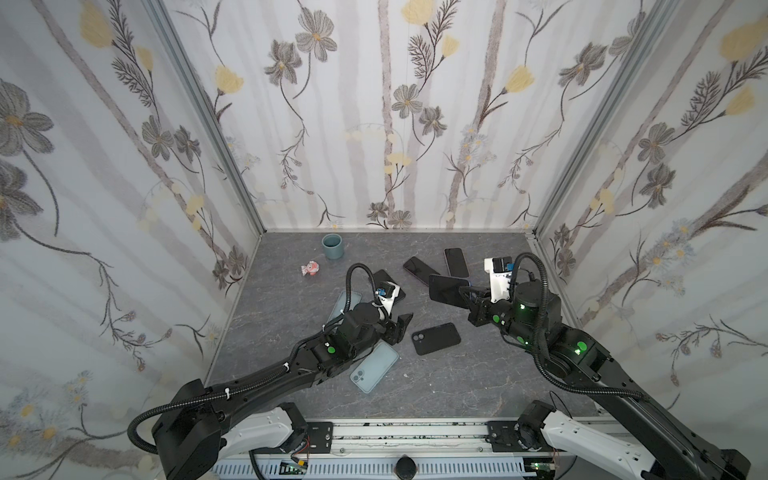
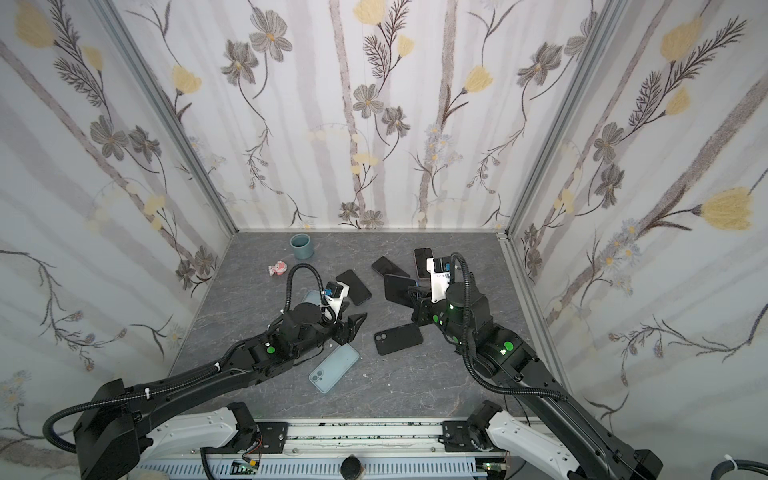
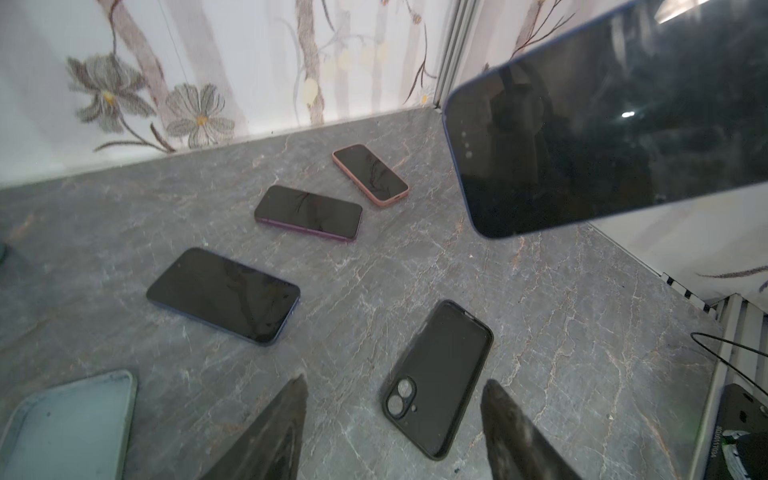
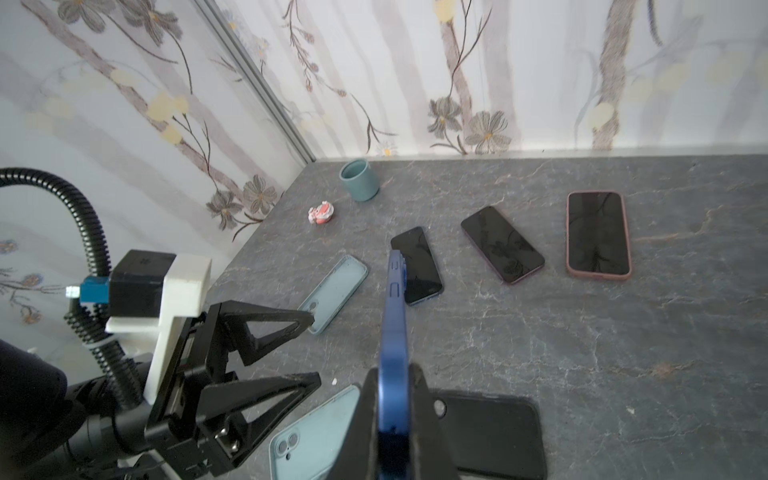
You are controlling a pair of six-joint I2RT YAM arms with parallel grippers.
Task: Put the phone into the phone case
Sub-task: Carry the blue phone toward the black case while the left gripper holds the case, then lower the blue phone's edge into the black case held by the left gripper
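Blue phone [image 1: 449,289] is clamped on edge in right gripper [image 4: 392,386], held clear of the table [image 1: 478,382]. Black case [image 1: 436,338] lies flat below it, nearer the base, long axis running arm to arm. Left gripper [image 3: 395,379] wide, empty, just off its camera-cutout end.

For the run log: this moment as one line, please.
right gripper: shut on blue phone, raised | left gripper: open, empty, near black case | blue phone not in black case

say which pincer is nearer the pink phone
Right. The right pincer, shut on a blue phone, hangs in front of the pink phone; the open left pincer is farther, by the black case.
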